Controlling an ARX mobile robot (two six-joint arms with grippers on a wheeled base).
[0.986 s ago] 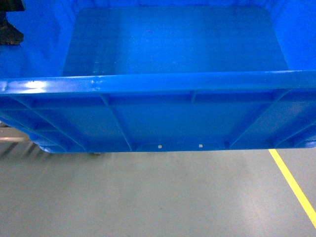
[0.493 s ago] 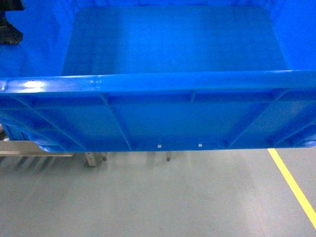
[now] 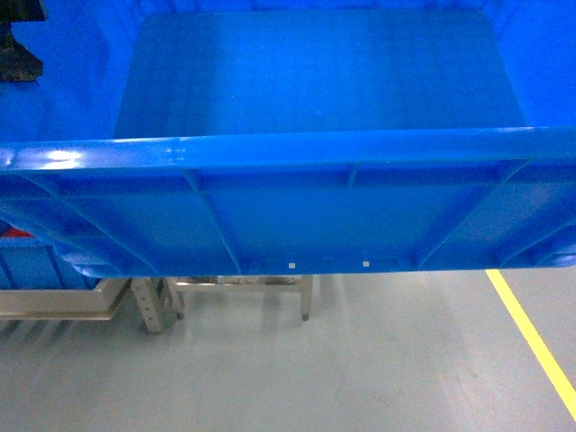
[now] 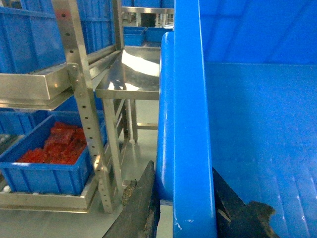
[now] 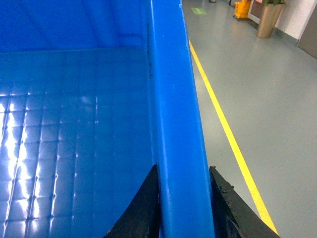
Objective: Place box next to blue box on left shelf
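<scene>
The box (image 3: 315, 90), a large open blue crate, fills the upper head view and hangs above the floor. My left gripper (image 4: 182, 168) is shut on its left rim (image 4: 188, 99), one finger outside the wall and one inside. My right gripper (image 5: 183, 167) is shut on the right rim (image 5: 173, 99) in the same way. The left shelf (image 4: 79, 99), a steel rack with a perforated upright, stands to the left of the crate in the left wrist view. It holds big blue boxes (image 4: 29, 44) on an upper level and a blue tray of red parts (image 4: 49, 168) lower down.
A shiny steel table (image 4: 133, 74) stands just beyond the rack; its legs (image 3: 306, 297) and the rack's frame (image 3: 54, 301) show under the crate. A yellow floor line (image 3: 531, 337) runs along the right. Grey floor lies ahead and to the right.
The rack frame, a blue tray and the table legs have slid into the head view from the left under the crate. The crate stays held the same way by both grippers.
</scene>
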